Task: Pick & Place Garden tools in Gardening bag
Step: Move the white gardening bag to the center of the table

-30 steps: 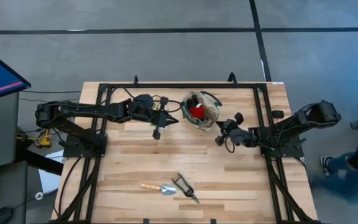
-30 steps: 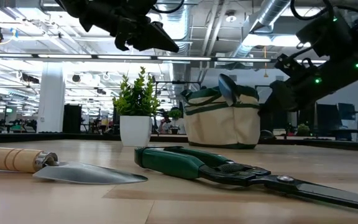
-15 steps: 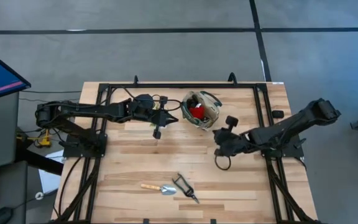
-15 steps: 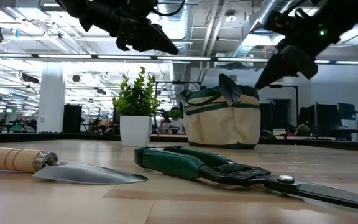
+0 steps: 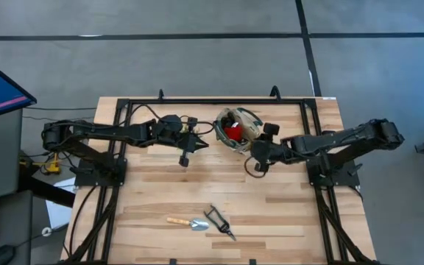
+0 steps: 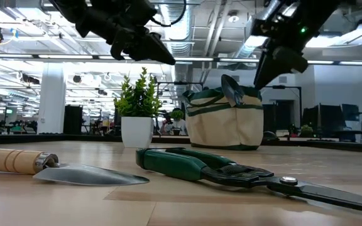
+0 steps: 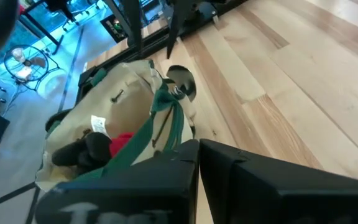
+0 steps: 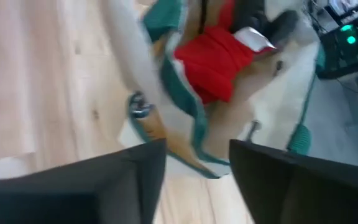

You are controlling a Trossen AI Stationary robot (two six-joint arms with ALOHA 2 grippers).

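The beige gardening bag (image 5: 238,129) with green trim stands at the far middle of the table. It holds a red-and-black piece (image 8: 213,59), and a trowel blade (image 6: 231,89) sticks out of its top. A wooden-handled trowel (image 5: 188,222) and green-handled shears (image 5: 219,223) lie flat near the front edge. My left gripper (image 5: 201,142) hovers shut just left of the bag. My right gripper (image 5: 252,151) hangs open just right of the bag, above its rim (image 8: 185,93), with nothing between its fingers.
A small potted plant (image 6: 138,107) stands left of the bag in the low view. The black frame rail (image 5: 212,101) runs along the table's far edge and sides. Bare wood lies between the bag and the tools at the front.
My right gripper has dipped toward the near edge, then swung up and toward the table's left, ending close beside the bag. The bag and the tools on the table have stayed where they were.
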